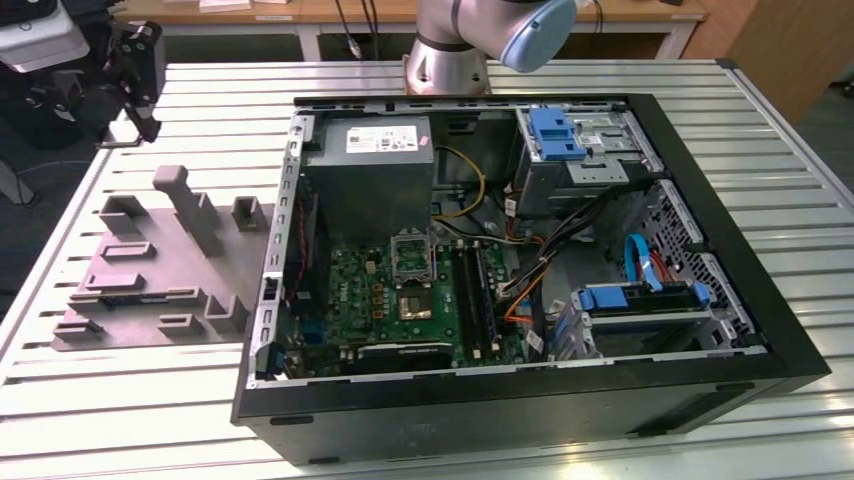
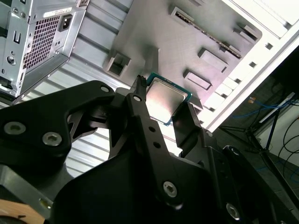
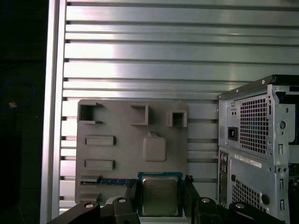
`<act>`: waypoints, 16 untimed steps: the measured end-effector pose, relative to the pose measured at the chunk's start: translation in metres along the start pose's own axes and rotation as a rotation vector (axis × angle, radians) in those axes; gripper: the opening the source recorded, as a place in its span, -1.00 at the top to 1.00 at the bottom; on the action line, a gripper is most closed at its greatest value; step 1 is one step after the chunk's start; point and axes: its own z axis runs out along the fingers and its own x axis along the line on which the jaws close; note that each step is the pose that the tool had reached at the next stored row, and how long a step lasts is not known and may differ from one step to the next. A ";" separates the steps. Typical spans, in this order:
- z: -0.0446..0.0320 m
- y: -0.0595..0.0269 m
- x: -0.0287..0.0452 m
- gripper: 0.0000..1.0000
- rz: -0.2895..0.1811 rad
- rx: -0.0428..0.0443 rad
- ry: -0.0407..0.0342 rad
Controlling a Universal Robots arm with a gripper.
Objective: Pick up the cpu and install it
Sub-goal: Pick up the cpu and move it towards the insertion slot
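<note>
Jaws clamped on the cpu (image 3: pixel 160 196) at two opposite edges, silver top showing in both wrist views; gripper (image 3: pixel 160 185) holds it over the grey tray (image 3: pixel 117 122); tray sits on the slatted surface (image 3: pixel 140 51), at the exterior view's left of the open computer case (image 1: pixel 507 405).

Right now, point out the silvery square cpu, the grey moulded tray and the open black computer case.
silvery square cpu (image 3: pixel 160 196): first wrist view, middle of its metal top.
grey moulded tray (image 3: pixel 124 151): first wrist view, bare flat surface.
open black computer case (image 1: pixel 534 405): exterior view, near outer wall.
</note>
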 end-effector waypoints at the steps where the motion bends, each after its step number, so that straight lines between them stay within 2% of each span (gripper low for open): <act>1: 0.0001 0.0000 -0.0003 0.06 0.000 -0.0001 -0.0001; 16: 0.0001 0.0000 -0.0043 0.06 0.000 0.0000 0.0003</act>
